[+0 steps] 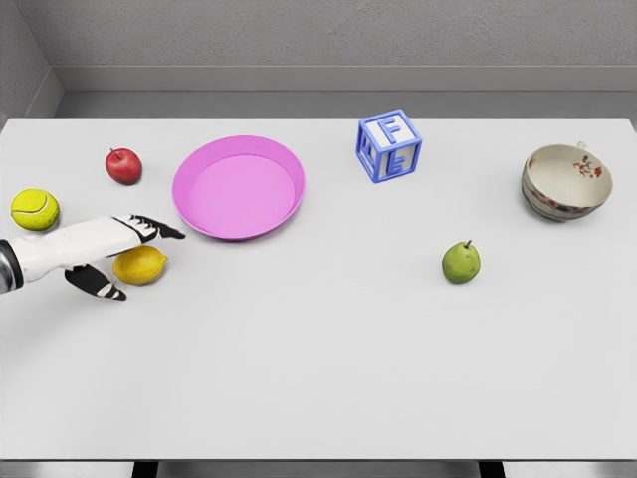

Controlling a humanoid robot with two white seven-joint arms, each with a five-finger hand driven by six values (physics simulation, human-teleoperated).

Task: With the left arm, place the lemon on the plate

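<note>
fig: my left hand (117, 254) sits over the lemon (140, 265), fingers spread, thumb low at its near side, nothing gripped yet; i judge that's a straddle pose ready for closing. lemon on table (328, 368), just beside the pink plate (239, 187), w/ apple (123, 165) and tennis ball (35, 209) near, so a short carry. right arm not in view.

A single head view looks steeply down from the robot's side onto the white desk (328, 378), facing the grey back wall (328, 35). It stands far enough back to take in nearly the whole desktop, its far edge and both far corners included.
</note>
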